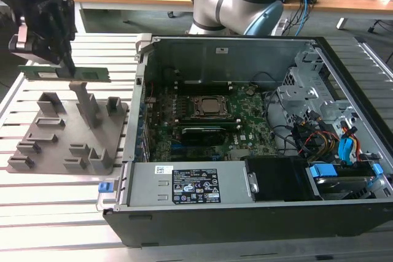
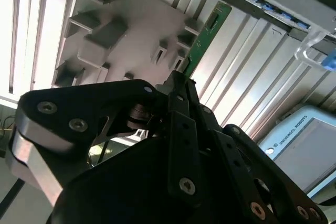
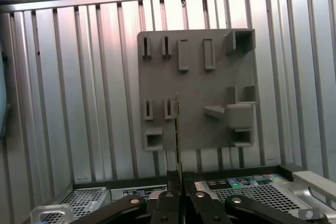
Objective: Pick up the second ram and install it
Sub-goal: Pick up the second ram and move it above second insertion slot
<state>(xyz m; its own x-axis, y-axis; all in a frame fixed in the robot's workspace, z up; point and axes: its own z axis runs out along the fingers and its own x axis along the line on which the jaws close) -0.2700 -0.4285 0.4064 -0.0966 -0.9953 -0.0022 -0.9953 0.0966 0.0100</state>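
tool (image 1: pixel 66 64) is clamping the second ram (image 1: pixel 92 75) | holding it just above the grey holder tray (image 1: pixel 58 148) | pickup looking done, installing on the motherboard (image 1: pixel 245 130) not yet begun

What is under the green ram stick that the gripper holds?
Below the ram stick lies the grey holder tray, on the slatted table. The gripper covers part of its upper edge.

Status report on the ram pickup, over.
Gripper shut on the second ram, held above the grey holder tray. Tray's tall post close below. Not yet at the motherboard.
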